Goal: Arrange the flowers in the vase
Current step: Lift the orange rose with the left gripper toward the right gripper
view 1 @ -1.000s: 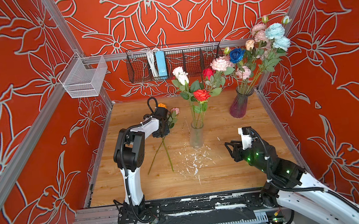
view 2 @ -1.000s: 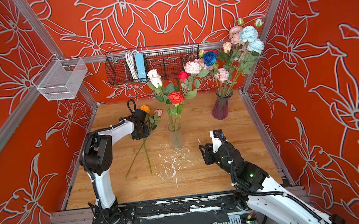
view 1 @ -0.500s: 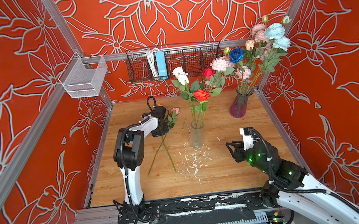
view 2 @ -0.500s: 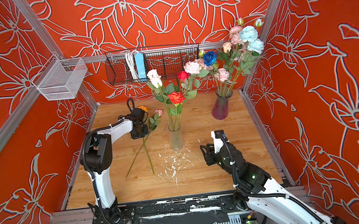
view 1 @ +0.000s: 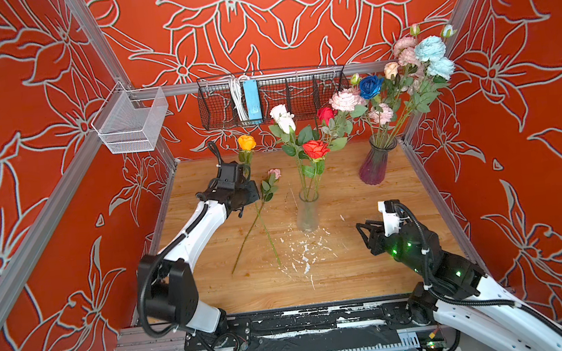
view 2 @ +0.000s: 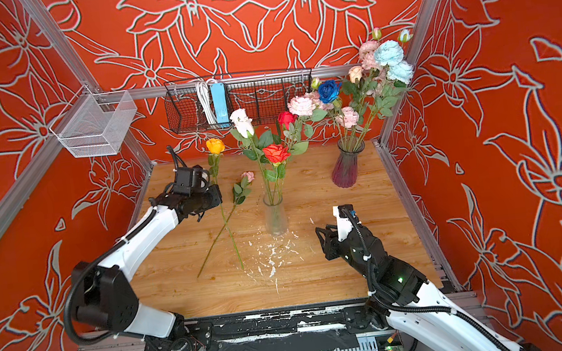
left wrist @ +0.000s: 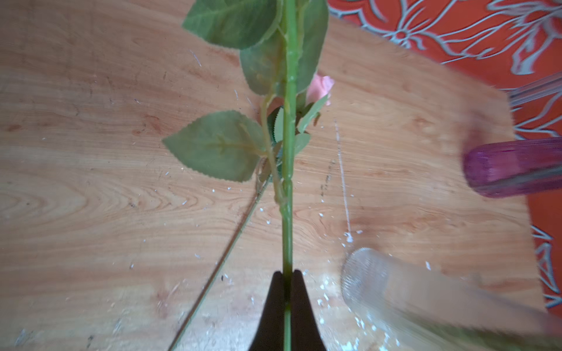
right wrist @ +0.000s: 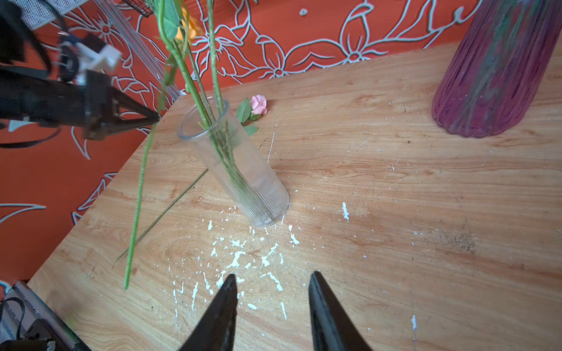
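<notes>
My left gripper is shut on the green stem of a yellow rose, which it holds nearly upright above the table. The stem's lower end hangs down to the left of the clear glass vase. That vase holds a white rose and a red rose with other stems. A small pink bud flower lies on the wood under the held stem. My right gripper hovers open and holds nothing, to the right of and nearer than the clear vase.
A purple vase at the back right holds a bunch with dark blue, light blue and pink blooms. A black wire basket and a white mesh basket hang on the walls. White flecks dot the wooden table.
My left gripper has shut on the yellow rose's stem and lifted it, so the bloom now stands higher, above the gripper. The right arm has barely moved.
</notes>
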`<state>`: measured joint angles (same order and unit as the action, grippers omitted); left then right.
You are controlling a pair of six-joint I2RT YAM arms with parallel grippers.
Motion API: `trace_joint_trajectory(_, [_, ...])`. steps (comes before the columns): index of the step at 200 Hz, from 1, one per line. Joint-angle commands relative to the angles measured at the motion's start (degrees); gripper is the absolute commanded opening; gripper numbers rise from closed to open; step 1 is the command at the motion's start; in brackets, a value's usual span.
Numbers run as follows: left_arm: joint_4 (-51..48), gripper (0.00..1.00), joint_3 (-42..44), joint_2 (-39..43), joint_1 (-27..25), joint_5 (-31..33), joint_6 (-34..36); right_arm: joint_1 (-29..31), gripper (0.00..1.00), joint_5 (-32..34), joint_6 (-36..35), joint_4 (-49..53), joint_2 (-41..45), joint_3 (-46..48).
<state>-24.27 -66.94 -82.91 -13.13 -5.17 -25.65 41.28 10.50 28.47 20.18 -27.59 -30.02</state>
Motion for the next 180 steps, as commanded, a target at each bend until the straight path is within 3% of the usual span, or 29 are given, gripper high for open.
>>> trace_joint_trajectory(1, [4.0,0.00,5.4,7.4,0.2,-4.0,-1.6,0.1,0.40,2.2,-1.1,-2.8,-0.9,-1.3])
trace_joint_trajectory(43, [13.6,0.00,19.3,29.7,0.1,-6.2,-3.2,-0.1,0.40,1.5,-2.5,-8.9,-8.7,-4.9])
trace_joint_trajectory(89, [14.8,0.00,23.9,46.4,-0.1,-6.1,-2.0,-0.1,0.43,-2.8,-1.0,-11.9,-14.9,-7.3])
trace_joint_trajectory(123, [19.3,0.00,23.5,49.6,-0.2,-8.4,-1.7,-0.1,0.43,-3.1,-1.9,-12.6,-13.9,-6.7])
trace_joint_trajectory(147, [21.2,0.00,21.1,48.7,-1.4,-9.9,-0.8,-0.1,0.45,1.0,-2.7,-13.0,-11.2,-5.6])
trace_joint_trajectory(180, [24.0,0.00,18.2,46.9,-9.7,-5.1,4.1,-0.1,0.48,-4.1,-6.6,-9.9,-11.4,-9.5])
